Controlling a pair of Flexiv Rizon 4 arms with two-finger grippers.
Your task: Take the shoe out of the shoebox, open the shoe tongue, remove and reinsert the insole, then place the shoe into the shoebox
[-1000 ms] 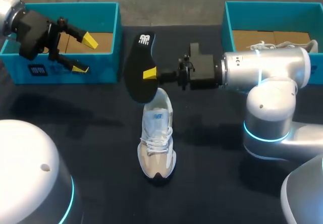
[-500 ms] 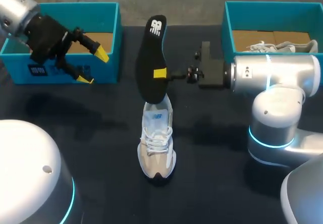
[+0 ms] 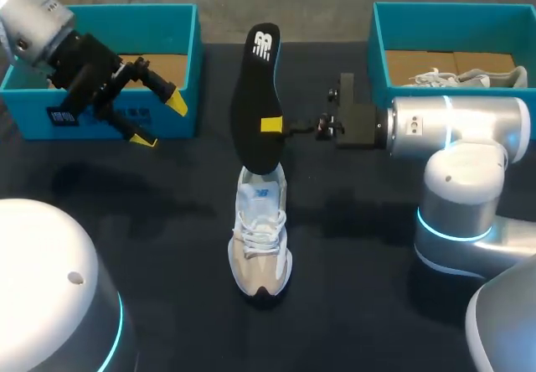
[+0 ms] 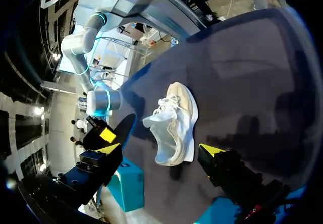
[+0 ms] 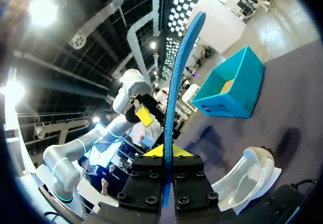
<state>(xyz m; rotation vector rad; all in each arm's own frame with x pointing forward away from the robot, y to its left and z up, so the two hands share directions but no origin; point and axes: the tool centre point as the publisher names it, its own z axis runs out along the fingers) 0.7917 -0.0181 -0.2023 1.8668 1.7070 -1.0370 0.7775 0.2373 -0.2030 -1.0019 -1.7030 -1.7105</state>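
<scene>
A white and beige shoe (image 3: 261, 238) stands on the black table, toe toward the front edge. Just above its heel, my right gripper (image 3: 270, 124) is shut on a black insole (image 3: 255, 87), holding it nearly upright. In the right wrist view the insole (image 5: 179, 72) shows edge-on between the fingers of the gripper (image 5: 165, 151), with the shoe (image 5: 250, 176) below. My left gripper (image 3: 159, 121) hangs open and holding nothing in front of the left teal shoebox (image 3: 196, 70). From the left wrist the shoe (image 4: 174, 125) lies ahead of the open gripper (image 4: 160, 151).
A second teal shoebox (image 3: 377, 37) at the back right holds another light shoe (image 3: 461, 77). My right arm hangs over the table to the right of the shoe.
The right gripper has swung the insole from tilted to nearly upright and shifted it slightly right. The left gripper has come down and to the right, still open.
</scene>
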